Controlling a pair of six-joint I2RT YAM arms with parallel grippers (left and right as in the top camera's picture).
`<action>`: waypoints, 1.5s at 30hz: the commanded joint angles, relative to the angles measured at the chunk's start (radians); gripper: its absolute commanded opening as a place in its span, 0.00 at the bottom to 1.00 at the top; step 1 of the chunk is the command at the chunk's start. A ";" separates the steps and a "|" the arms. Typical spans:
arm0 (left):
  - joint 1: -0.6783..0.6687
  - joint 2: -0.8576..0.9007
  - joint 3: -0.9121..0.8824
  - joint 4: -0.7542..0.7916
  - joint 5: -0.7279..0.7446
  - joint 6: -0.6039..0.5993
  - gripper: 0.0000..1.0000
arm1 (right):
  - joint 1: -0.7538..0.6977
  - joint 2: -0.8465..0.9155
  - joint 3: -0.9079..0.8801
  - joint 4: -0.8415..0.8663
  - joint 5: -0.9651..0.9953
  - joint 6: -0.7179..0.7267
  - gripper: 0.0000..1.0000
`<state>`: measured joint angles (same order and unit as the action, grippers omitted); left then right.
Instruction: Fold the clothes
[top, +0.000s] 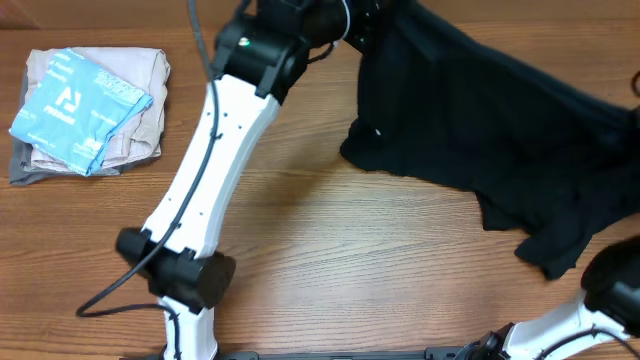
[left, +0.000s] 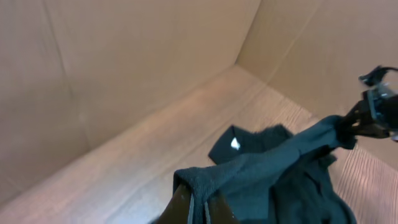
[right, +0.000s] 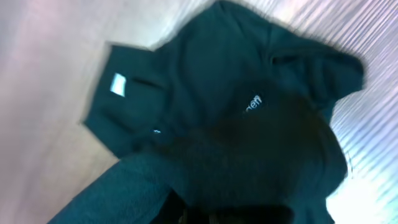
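Note:
A black garment (top: 480, 110) hangs stretched between my two grippers over the right half of the wooden table, its lower part resting on the wood. A small white neck label (top: 378, 130) shows at its left edge. My left gripper (left: 200, 208) is shut on a fold of the fabric (left: 261, 174); in the overhead view it is at the top centre (top: 362, 28). My right gripper (left: 373, 115) pinches the other end of the fabric. In the right wrist view the garment (right: 236, 93), with label (right: 117, 84) and small print (right: 252, 102), covers the jaws (right: 239, 214).
A folded stack (top: 90, 100) of beige and grey cloth with a light blue piece on top lies at the table's back left. Cardboard-coloured walls (left: 124, 68) stand behind the table. My left arm (top: 215, 150) crosses the middle; the right arm's base (top: 615, 285) is front right.

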<state>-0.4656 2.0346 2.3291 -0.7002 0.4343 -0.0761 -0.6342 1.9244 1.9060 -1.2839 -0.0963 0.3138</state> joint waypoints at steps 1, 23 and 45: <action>0.003 0.031 0.010 -0.003 -0.023 -0.006 0.04 | -0.011 0.037 -0.055 0.033 0.043 -0.004 0.04; 0.000 0.039 0.010 -0.067 -0.023 -0.006 0.04 | -0.015 0.098 -0.151 0.043 0.043 0.034 0.60; 0.000 0.039 0.010 -0.066 -0.023 -0.006 0.08 | -0.128 0.098 -0.290 -0.014 -0.161 0.083 0.58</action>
<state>-0.4755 2.0945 2.3287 -0.7712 0.4225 -0.0761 -0.7238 2.0193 1.6566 -1.3220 -0.1818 0.3889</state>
